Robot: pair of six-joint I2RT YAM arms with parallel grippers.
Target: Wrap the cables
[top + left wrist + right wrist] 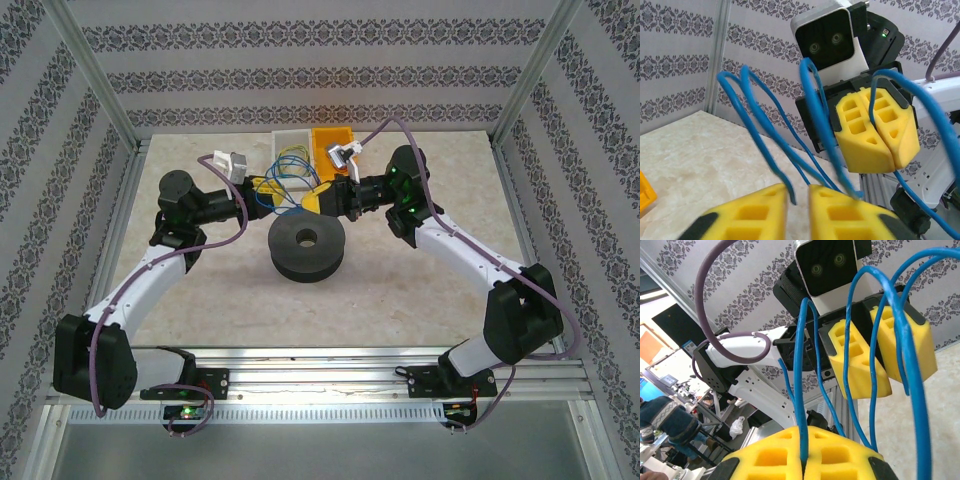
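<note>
Both arms meet over the far middle of the table, tips facing each other, probably so the blue cable can be handed across and looped. The right gripper has its fingers pressed together with a strand running straight into the seam, so it is pinching the cable and likely acts as the anchor. The left gripper shows a narrow gap with strands running into it; can't tell if it clamps or just guides. The cable hangs in the air between and above the two grippers, off the table, behind the black spool. It is thin, blue and springy, standing in several loose arches, some draped over the right fingers. The loops are uneven, not a tidy coil yet.
</note>
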